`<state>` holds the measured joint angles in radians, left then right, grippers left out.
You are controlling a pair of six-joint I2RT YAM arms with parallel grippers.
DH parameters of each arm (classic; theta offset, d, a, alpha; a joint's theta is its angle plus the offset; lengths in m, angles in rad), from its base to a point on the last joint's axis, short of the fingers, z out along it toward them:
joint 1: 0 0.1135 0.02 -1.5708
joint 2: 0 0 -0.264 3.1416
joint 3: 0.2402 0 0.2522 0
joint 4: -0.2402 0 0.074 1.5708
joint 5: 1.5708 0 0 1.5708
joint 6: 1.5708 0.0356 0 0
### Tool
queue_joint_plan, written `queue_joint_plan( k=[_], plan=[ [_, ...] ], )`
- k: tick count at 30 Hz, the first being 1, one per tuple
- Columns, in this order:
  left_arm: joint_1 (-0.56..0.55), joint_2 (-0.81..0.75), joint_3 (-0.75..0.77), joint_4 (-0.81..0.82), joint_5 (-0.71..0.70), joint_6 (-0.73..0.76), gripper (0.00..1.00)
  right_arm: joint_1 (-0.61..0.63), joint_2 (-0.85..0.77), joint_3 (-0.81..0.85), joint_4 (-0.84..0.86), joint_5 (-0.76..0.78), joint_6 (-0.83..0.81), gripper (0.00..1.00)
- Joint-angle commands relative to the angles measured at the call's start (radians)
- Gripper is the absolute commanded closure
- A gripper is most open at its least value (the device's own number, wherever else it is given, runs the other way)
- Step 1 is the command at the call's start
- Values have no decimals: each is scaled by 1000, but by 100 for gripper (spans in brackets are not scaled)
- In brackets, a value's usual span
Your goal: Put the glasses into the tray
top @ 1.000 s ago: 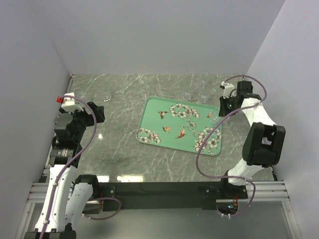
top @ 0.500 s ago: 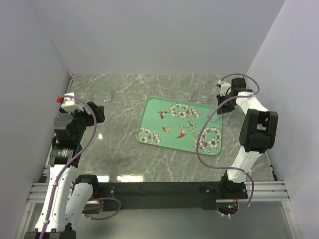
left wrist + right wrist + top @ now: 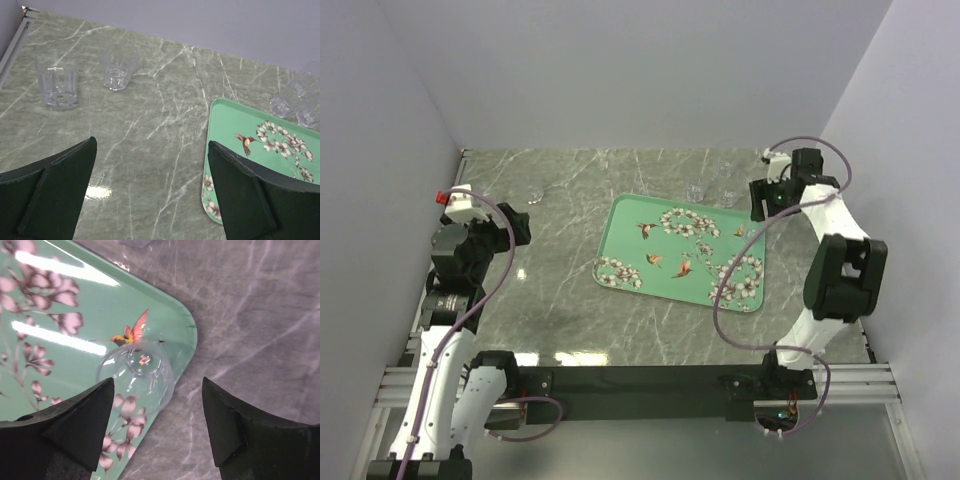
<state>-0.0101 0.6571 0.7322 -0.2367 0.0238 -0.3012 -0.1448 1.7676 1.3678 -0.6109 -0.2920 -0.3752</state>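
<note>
My right gripper (image 3: 156, 382) is over the far right corner of the tray (image 3: 165, 315), its jaws spread wide. A glass (image 3: 136, 374) stands upright between them, set down on the tray just inside the rounded corner, beside a small printed bird. There is clear space between the glass and the right-hand finger. On the other side the glass comes very close to the finger, and I cannot tell whether they touch. Nothing is clamped, so this gripper holds nothing.

My left gripper (image 3: 151, 145) hangs over the grey marbled tabletop (image 3: 165, 100), well to the left of the tray, jaws as wide apart as they go and nothing between them. Ahead of it, two more glasses (image 3: 56, 82) stand upright on the tabletop near the far left, close together but apart. From the left wrist view I can also make out further glasses (image 3: 292, 97) bunched just beyond the tray's far rim. They are too transparent for me to count with certainty
</note>
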Motion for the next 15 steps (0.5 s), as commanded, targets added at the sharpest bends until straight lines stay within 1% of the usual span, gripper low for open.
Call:
queue_joint_plan(
  k=[1,4,8,13,15],
  plan=[
    [-1,15,7,22,-21,-9,0,-12,-186,-36,51,-10,15,22],
    [-1,24,6,20,-64,-19,1,-25,-261,-97,40,-68,13,22],
    [1,48,16,13,-94,-56,1,-27,-433,-197,19,-180,1,22],
    [2,131,67,-9,-143,-105,1,-27,-614,-332,10,-350,19,22],
    [9,186,104,-15,-157,-122,1,-27,-649,-377,2,-390,24,22]
  ],
)
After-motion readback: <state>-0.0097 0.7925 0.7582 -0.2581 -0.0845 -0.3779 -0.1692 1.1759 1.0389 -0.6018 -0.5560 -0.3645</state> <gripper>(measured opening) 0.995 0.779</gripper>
